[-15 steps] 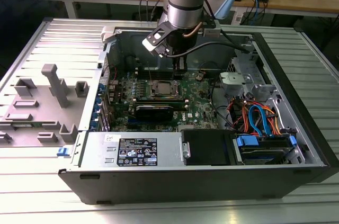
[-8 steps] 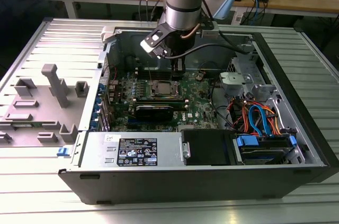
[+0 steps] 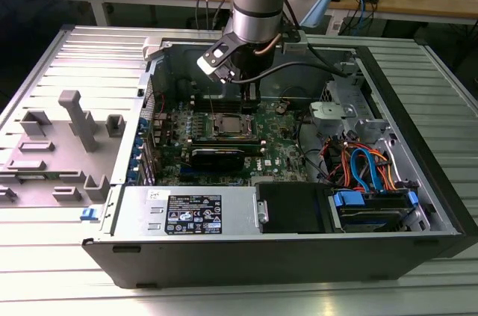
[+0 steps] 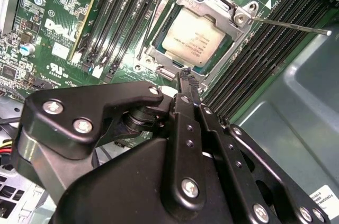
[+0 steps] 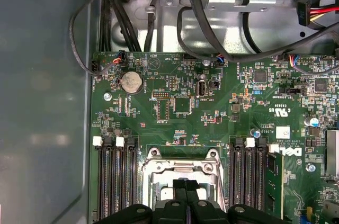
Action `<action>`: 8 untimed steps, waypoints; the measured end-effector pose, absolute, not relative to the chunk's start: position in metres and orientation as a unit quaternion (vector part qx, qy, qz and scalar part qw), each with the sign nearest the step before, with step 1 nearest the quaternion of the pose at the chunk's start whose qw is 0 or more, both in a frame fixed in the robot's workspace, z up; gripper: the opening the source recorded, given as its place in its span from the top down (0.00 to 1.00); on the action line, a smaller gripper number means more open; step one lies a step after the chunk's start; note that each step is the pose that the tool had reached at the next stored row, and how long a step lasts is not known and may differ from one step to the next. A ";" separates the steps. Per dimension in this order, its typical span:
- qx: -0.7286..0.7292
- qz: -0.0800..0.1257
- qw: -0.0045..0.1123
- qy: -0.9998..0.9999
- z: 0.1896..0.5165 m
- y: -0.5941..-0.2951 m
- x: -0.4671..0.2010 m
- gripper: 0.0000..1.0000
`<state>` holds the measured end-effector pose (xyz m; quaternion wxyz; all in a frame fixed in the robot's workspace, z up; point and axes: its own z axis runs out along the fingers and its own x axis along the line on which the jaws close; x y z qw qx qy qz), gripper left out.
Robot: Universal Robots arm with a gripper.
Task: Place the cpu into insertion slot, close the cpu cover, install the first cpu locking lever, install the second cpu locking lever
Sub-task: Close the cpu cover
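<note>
an open computer case (image 3: 246, 256) is seen lying on a ribbed metal desk (image 3: 60, 286), with the robot arm (image 3: 256, 2) reaching down into it. the hand (image 4: 185, 73) is held low over the green motherboard (image 5: 212, 113). its two black fingers (image 4: 183, 113) are pressed together, with nothing gripped between them. just beyond the fingertips, the cpu (image 4: 193, 36) is seated flat in the insertion slot (image 4: 144, 61), its silver-grey top facing up. the cpu cover (image 4: 212, 2) is laid down around the cpu and frames it on all sides. at the cover's corner farthest from the hand, a thin metal lever (image 4: 288, 25) is seen jutting out over the black memory slots (image 4: 265, 54). more memory slots are ranged along the opposite side of the insertion slot. whether the fingertips touch the cover's near edge cannot be told.
</note>
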<state>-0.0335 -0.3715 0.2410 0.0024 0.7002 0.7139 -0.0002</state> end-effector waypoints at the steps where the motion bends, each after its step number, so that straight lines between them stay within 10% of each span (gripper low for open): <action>1: 0.700 0.000 0.002 0.714 0.241 -0.372 -0.034 0.89; 8: 0.700 0.000 0.002 0.714 0.240 -0.372 -0.036 0.89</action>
